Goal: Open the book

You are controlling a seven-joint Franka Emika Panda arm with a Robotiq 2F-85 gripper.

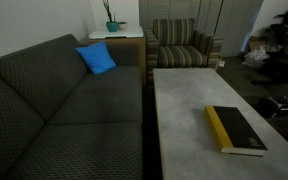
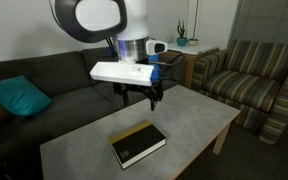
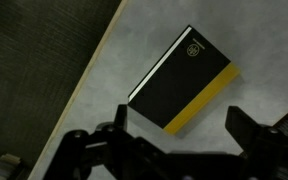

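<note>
**One closed book, one spread claw above it**

A dark patterned sofa (image 1: 54, 110) fills one side of the room in both exterior views. A long pale table (image 1: 184, 95) stands just beside its front edge. A striped armchair (image 1: 184, 45) sits past the far end of the table.

The arm (image 2: 109, 20) reaches in over the table from the sofa side. Its gripper (image 2: 137, 98) hangs in the air with its fingers (image 3: 242, 128) set wide apart, holding nothing and touching nothing.

The book (image 2: 138, 145) lies flat on the table and shut, black cover up, with a yellow band along one long edge. In an exterior view it sits below and slightly in front of the gripper, towards the near end of the table. In the wrist view it lies slantwise between the two dark fingers, one corner almost at the left one's tip.

A blue cushion (image 1: 96, 58) leans in a corner of the sofa. A potted plant (image 1: 112, 20) stands on a small side table (image 1: 119, 36) between sofa and armchair.
</note>
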